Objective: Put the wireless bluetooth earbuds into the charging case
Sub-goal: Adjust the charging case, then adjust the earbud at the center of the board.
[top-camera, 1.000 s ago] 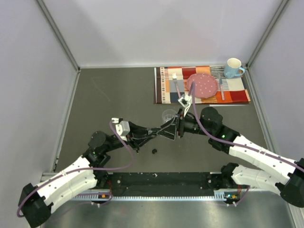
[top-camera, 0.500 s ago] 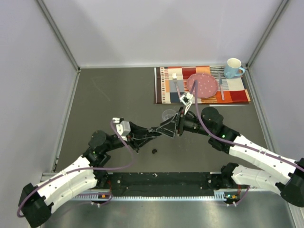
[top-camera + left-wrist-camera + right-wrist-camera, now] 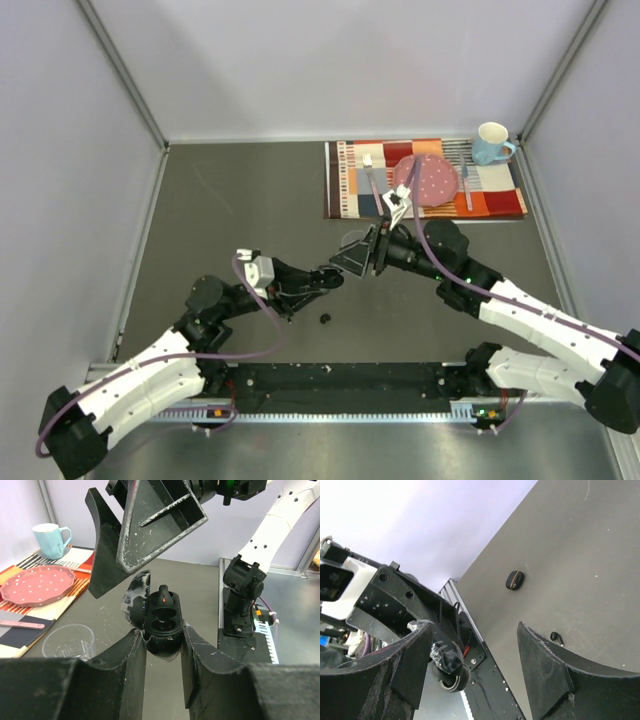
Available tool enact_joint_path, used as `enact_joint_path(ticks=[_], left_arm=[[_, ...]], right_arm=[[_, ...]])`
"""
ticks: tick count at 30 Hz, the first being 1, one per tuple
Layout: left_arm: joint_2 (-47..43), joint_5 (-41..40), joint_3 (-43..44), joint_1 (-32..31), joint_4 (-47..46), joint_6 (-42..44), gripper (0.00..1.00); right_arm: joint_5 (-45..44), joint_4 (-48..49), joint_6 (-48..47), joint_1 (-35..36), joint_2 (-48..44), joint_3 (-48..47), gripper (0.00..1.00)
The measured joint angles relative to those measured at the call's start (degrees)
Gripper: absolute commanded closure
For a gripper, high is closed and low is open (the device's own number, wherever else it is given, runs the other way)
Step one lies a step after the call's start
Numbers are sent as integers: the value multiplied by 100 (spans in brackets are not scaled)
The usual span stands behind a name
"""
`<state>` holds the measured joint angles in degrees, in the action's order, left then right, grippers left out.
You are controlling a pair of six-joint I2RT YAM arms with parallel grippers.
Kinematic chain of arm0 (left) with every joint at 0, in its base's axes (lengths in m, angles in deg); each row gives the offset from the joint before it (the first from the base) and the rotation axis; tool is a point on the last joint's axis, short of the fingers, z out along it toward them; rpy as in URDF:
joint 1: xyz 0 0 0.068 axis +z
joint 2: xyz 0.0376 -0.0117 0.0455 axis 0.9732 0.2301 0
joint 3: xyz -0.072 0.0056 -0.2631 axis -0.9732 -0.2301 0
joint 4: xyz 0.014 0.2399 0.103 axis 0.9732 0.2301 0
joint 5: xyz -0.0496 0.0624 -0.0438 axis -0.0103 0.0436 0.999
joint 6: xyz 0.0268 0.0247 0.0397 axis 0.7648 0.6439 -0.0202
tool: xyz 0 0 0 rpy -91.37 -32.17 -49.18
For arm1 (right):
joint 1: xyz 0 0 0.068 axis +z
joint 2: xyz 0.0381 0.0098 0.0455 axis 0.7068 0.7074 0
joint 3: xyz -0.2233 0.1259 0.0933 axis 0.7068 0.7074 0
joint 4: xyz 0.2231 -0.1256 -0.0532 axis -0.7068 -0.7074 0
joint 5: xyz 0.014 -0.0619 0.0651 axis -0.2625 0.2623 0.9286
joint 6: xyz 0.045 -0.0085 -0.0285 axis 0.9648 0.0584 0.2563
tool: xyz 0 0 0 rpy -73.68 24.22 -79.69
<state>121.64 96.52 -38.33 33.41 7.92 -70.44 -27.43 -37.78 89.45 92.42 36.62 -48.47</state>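
My left gripper (image 3: 333,276) (image 3: 162,636) is shut on the open black charging case (image 3: 161,620) and holds it above the table with its lid (image 3: 134,597) flipped back. A red light glows at the case's upper slot; the lower slot looks empty. My right gripper (image 3: 352,259) (image 3: 472,630) is open and empty just above and beyond the case; its fingers (image 3: 155,525) hang over it in the left wrist view. One tiny black earbud (image 3: 557,638) lies on the table under the right gripper. The other earbud sits in the case's upper slot.
The loose black earbud (image 3: 514,579) lies on the table, also in the top view (image 3: 325,319). A clear plastic cup (image 3: 70,642) stands beside the grippers. At the back right a striped mat (image 3: 350,185) holds a pink plate (image 3: 428,180) and a blue mug (image 3: 491,143).
My right gripper has drawn back up and away from the case, which it was touching a second ago. The left gripper still holds the case in nearly the same place.
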Motion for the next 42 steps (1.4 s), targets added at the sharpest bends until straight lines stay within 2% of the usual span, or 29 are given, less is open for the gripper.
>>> enact_joint_path(ticks=[10,18,21,28,34,39,42], left_arm=[[-109,-184,0,-4,33,2,100],[-299,-496,0,-4,170,61,100],[-444,-605,0,-4,269,146,100],[-804,-911,-22,-11,531,234,100],[-1152,-1193,-155,-11,623,256,100],[-1314,-1357,-236,-11,673,254,100],[-1384,-1410,-260,-11,717,254,100]], right_arm=[[83,164,310,-358,-131,0,29],[83,-9,501,-382,-415,22,28],[-396,-328,619,-442,-767,166,33],[-1526,-1270,1368,-1040,-1228,944,34],[-1384,-1547,1596,-1062,-614,1016,44],[-651,-1281,1875,-1032,483,1012,45],[-503,-1043,2131,-876,1019,1012,45]])
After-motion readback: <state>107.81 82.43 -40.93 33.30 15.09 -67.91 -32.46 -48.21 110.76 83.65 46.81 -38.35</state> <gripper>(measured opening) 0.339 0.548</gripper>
